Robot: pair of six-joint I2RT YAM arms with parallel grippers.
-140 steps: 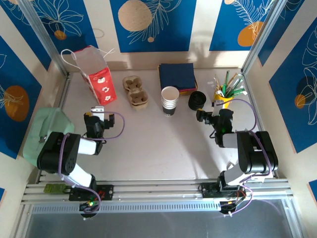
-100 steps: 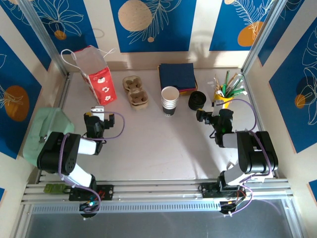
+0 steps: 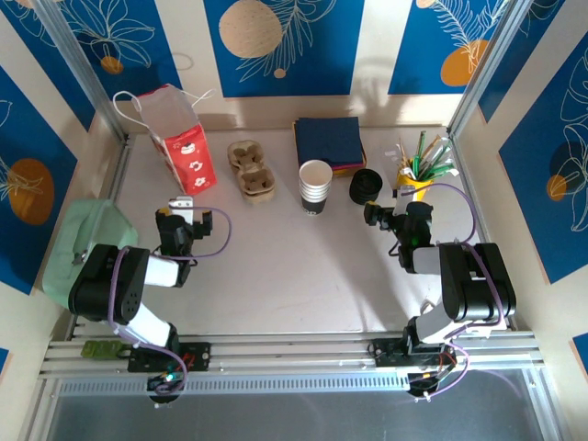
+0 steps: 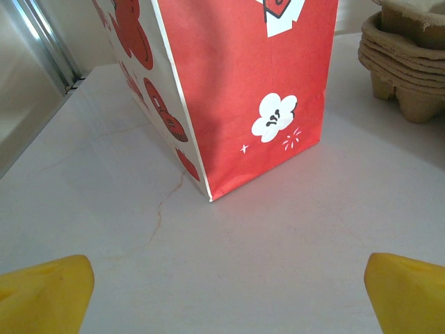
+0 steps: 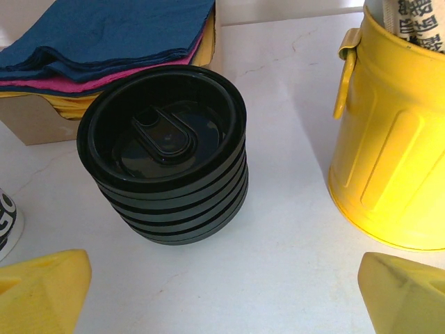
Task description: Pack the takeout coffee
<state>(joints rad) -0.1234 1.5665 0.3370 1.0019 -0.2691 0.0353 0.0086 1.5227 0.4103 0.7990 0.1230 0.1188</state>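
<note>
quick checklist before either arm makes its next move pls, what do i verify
1. Is the right gripper open: ok, its fingertips are spread wide in the wrist view.
2. Is the lid stack straight ahead of the right gripper with nothing between: ok.
3. Room beside the lid stack: cannot tell, the yellow bucket stands close on its right.
4. Is the left gripper open: ok, it holds nothing and faces the red bag.
5. Is the red bag standing: ok. Is its mouth open: cannot tell.
6. Does a cup have a lid on: not ok, the top cup of the cup stack is uncovered.
</note>
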